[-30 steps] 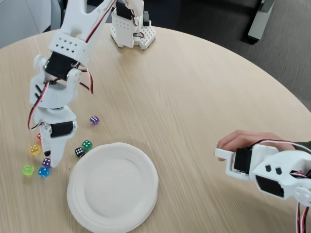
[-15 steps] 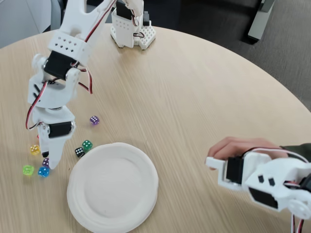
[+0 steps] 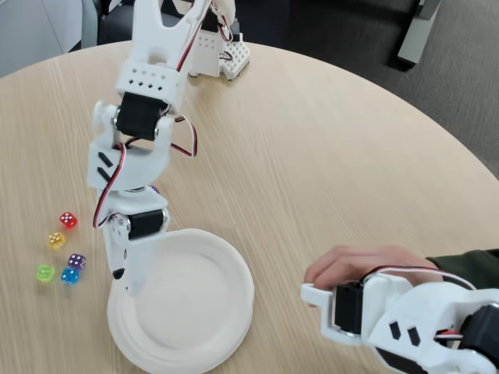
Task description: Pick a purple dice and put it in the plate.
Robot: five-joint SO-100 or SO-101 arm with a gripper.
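Note:
The white paper plate [image 3: 195, 312] lies at the table's front, left of centre. A purple dice [image 3: 76, 261] rests on the table left of the plate, among other coloured dice. My gripper [image 3: 126, 284] points down over the plate's left rim, to the right of that dice and apart from it. Its white fingers [image 3: 132, 257] are partly open, and I see no dice between them. The arm [image 3: 144, 117] reaches in from the back and hides the table behind it.
Red [image 3: 69, 220], yellow [image 3: 56, 240], green [image 3: 45, 273] and blue [image 3: 70, 276] dice lie around the purple one. A second white arm [image 3: 405, 319] with a person's hand [image 3: 359, 269] on it sits at the front right. The arm's base [image 3: 214, 51] stands at the back.
My gripper has lifted away from the dice cluster and swung right to the plate's left rim. The purple dice stayed on the table. The hand-held arm at the front right slid left.

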